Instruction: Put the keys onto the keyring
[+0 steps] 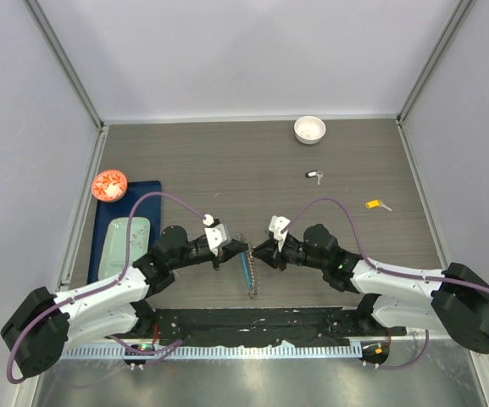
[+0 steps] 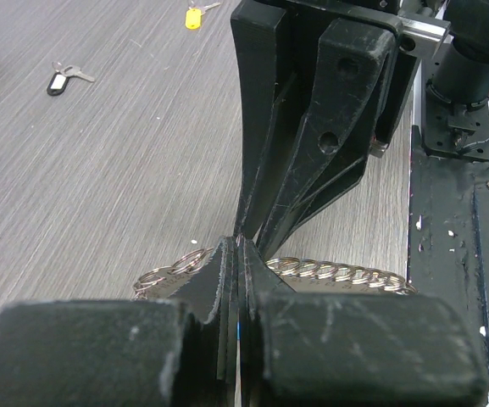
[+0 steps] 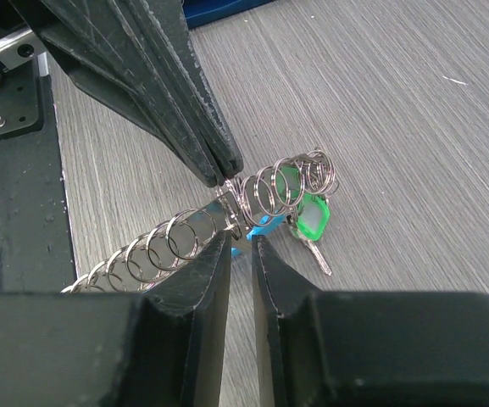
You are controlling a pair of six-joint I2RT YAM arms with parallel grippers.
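While both arms reach toward each other low over the grey wood-grain worktop (image 1: 354,161), their tips meet at one spot on the keyring (image 3: 172,242). The keyring is a long loop of silver wire links with a blue plastic segment (image 3: 265,225). It is held up off the worktop at the two sets of tips and trails back from them toward the arm bases.

The left end effector (image 3: 224,175) has its two black fingers pressed together with no gap visible, pinching a link of the keyring at their very tips. The right end effector (image 3: 242,244) faces it tip to tip and is nearly closed, with only a thin slit between its fingers. A link sits in that slit, but whether the fingers press on it cannot be told.

A green-tagged key (image 3: 312,216) rests against the end loops of the keyring, just beyond the right end effector's tips and to one side. Whether it is threaded on is unclear. A black-tagged key (image 1: 313,176) lies alone on the worktop well ahead of the right end effector, and a yellow-tagged key (image 1: 376,204) lies well off to its right. A small white bowl (image 1: 309,129) stands farther ahead still, near the back wall.
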